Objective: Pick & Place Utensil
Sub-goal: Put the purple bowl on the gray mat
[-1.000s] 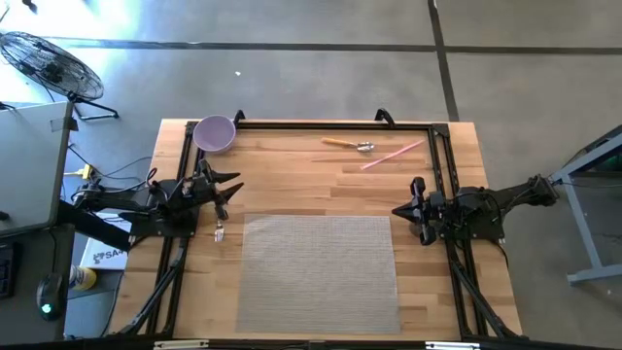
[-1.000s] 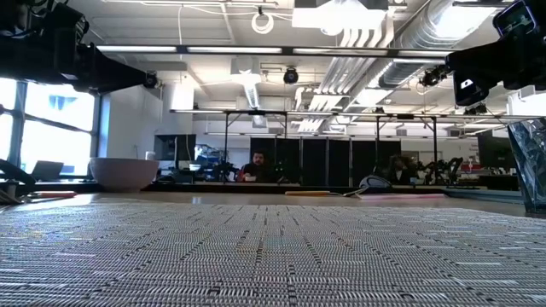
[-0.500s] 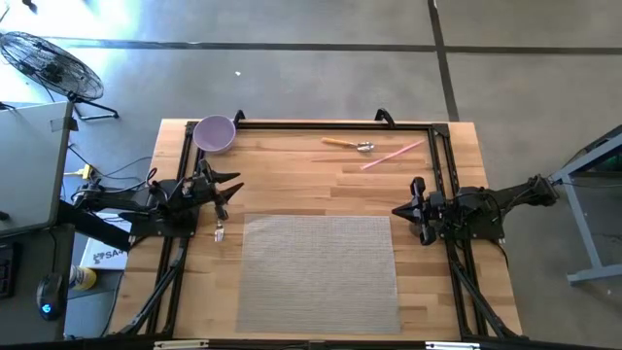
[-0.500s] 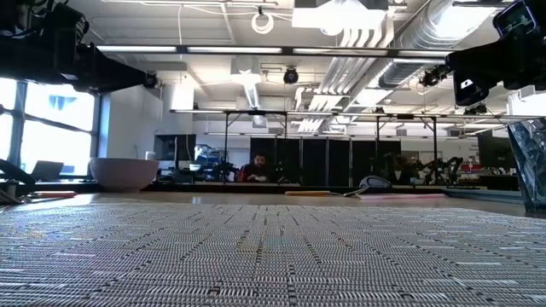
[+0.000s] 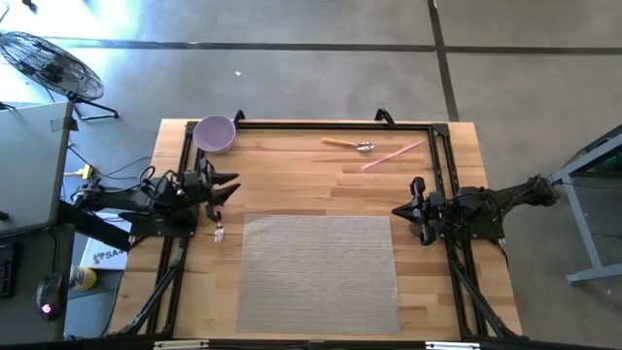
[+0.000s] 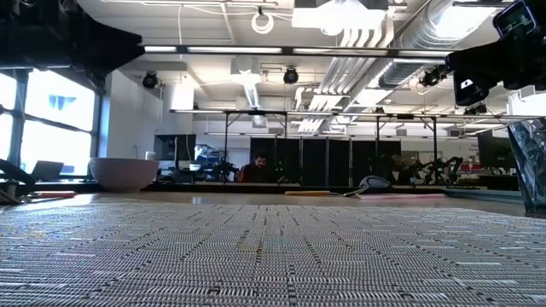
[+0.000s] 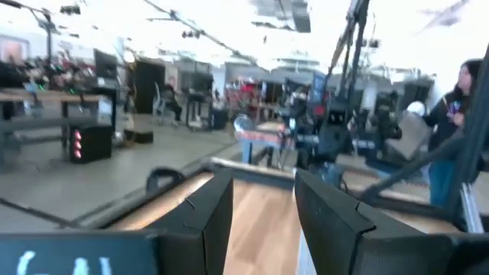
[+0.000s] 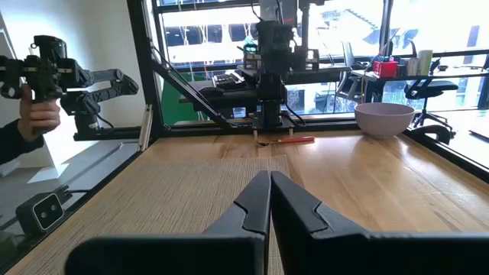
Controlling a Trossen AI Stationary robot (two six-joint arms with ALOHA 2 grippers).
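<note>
A spoon with a wooden handle (image 5: 350, 146) and a pink stick (image 5: 393, 155) lie on the table's far right part. A small utensil (image 5: 219, 232) lies on the wood beside the left arm; it also shows in the right wrist view (image 8: 284, 140). A purple bowl (image 5: 215, 133) stands at the far left corner. My left gripper (image 5: 231, 187) is open and empty, above the table's left side, a little beyond the small utensil. My right gripper (image 5: 397, 210) is shut and empty at the right edge of the woven mat (image 5: 319, 272).
A black frame rail (image 5: 330, 124) runs along the table's far edge and down both sides. A person's hand (image 8: 38, 114) shows beyond the table in the right wrist view, and a person (image 7: 457, 114) stands beyond it in the left wrist view. A fan (image 5: 44, 63) stands on the floor.
My left gripper has risen and drawn back a little toward the table's left edge; it stays open. The small utensil below it has kept its place.
</note>
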